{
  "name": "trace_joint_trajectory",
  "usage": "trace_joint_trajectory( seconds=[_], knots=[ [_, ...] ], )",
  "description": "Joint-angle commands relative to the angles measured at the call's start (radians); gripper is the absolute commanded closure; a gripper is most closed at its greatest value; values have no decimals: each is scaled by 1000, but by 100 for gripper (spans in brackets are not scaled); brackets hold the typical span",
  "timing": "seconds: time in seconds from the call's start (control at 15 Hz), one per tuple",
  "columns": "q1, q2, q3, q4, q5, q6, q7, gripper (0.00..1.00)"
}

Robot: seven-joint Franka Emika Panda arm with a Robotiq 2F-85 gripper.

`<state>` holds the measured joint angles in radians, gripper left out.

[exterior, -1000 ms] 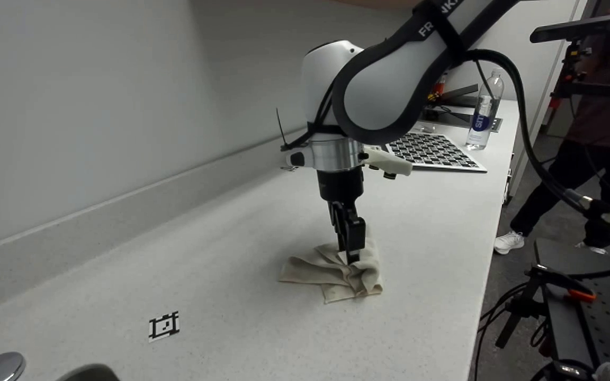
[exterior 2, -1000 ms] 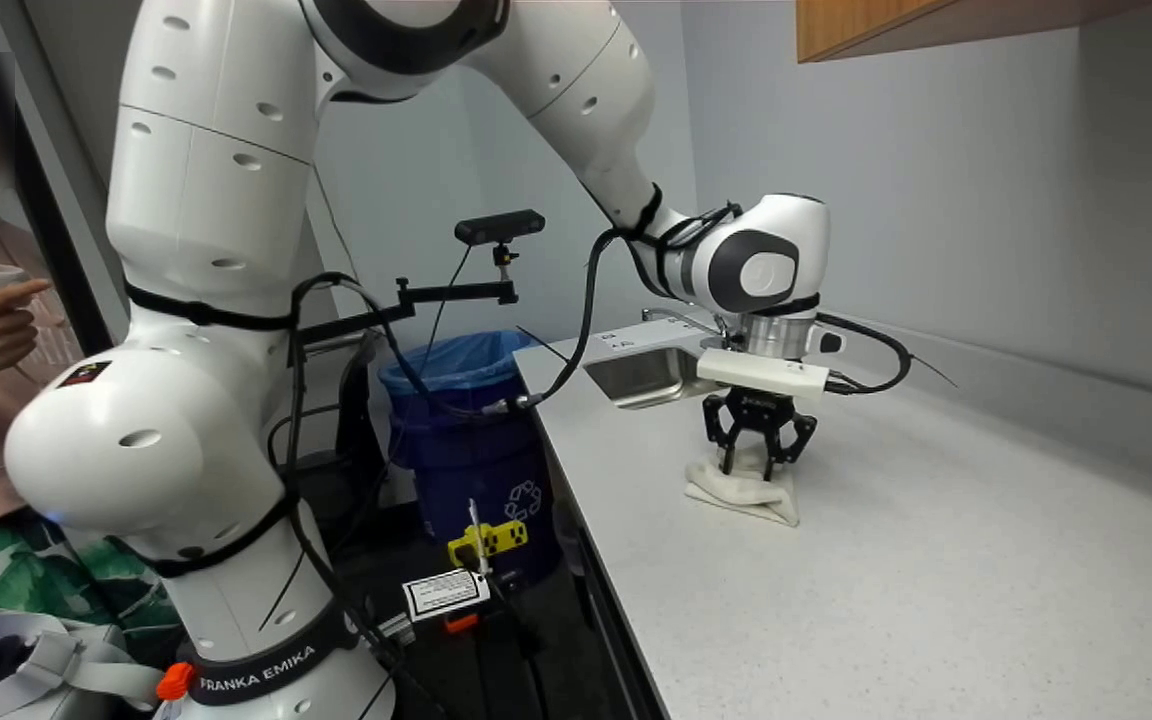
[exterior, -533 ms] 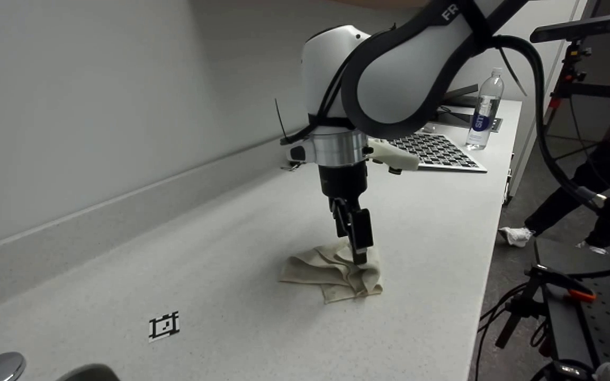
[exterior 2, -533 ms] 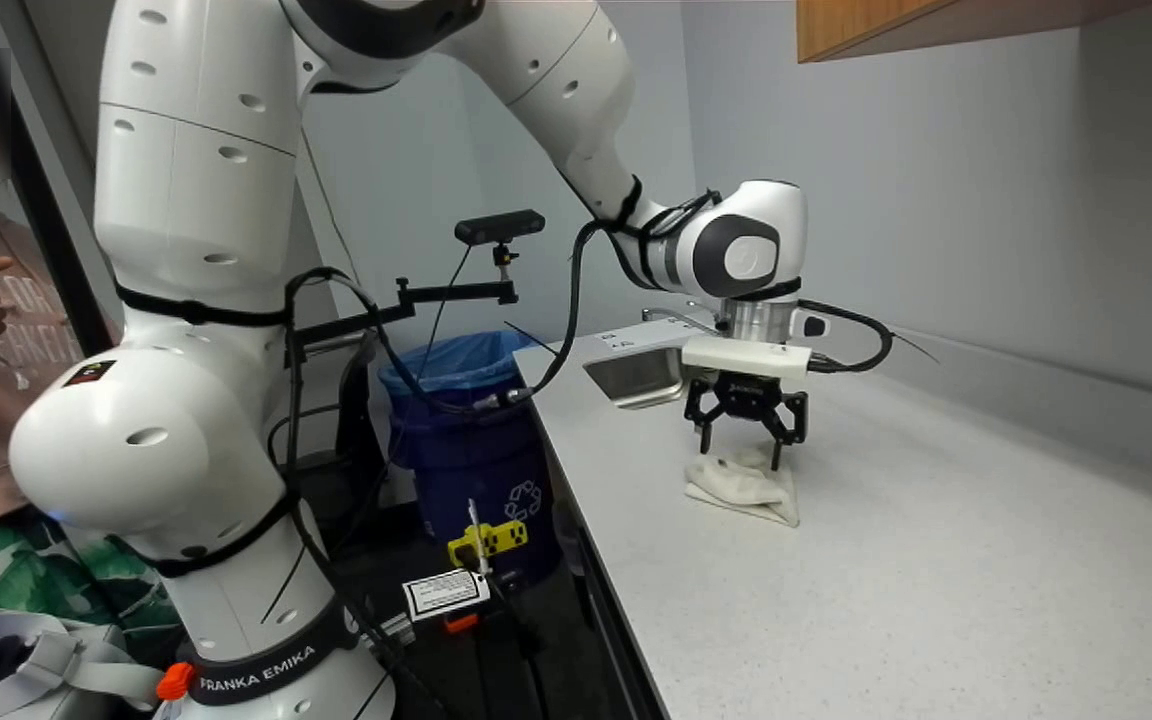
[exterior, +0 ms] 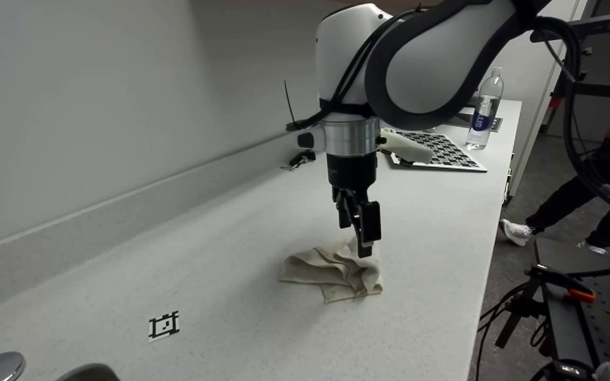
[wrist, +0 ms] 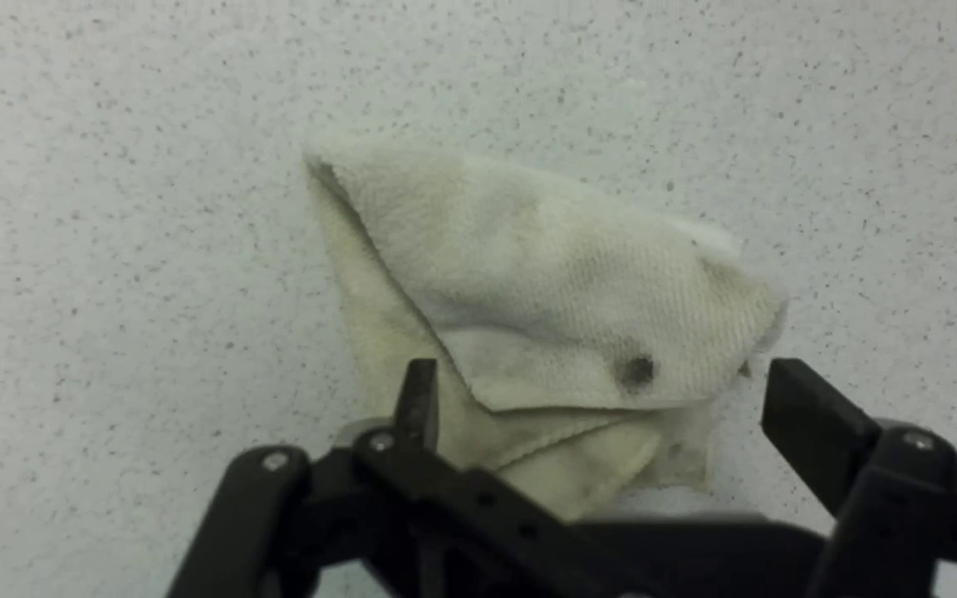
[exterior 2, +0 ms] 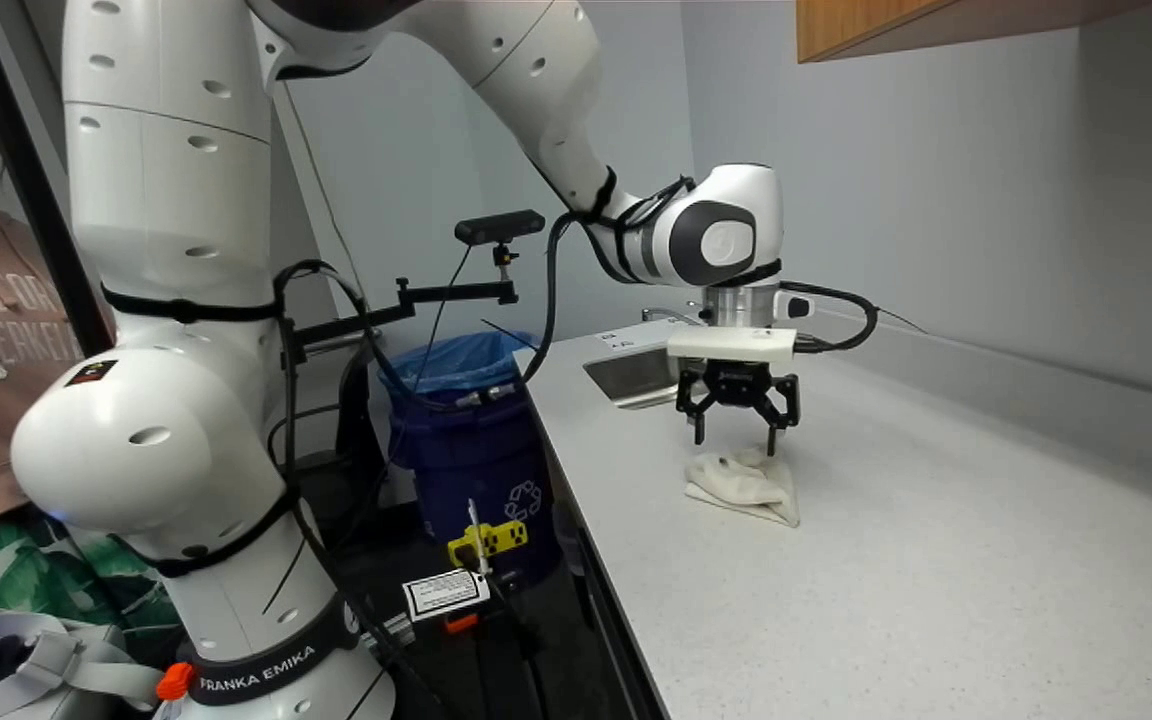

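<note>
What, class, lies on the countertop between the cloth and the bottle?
In an exterior view, some countertop and then part of the checkered board lie between the cloth and the bottle.

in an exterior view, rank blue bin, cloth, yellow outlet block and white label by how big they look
1. Blue bin
2. Cloth
3. Yellow outlet block and white label: too alike to rank

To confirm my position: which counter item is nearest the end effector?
The crumpled cloth, just below the open end effector; the clear bottle and checkered board are farther off.
</note>
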<state>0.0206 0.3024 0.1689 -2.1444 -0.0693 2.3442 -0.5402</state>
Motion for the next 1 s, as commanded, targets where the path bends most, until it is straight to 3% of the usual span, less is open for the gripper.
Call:
trace_joint_trajectory(
  seconds=[0.0,0.53,0.93],
  knots=[
    [26,-75,-18,-89,-74,66,44,0],
    [53,-126,-48,-150,-282,142,175,0],
    [39,-124,-29,-160,-257,175,116,0]
  ],
)
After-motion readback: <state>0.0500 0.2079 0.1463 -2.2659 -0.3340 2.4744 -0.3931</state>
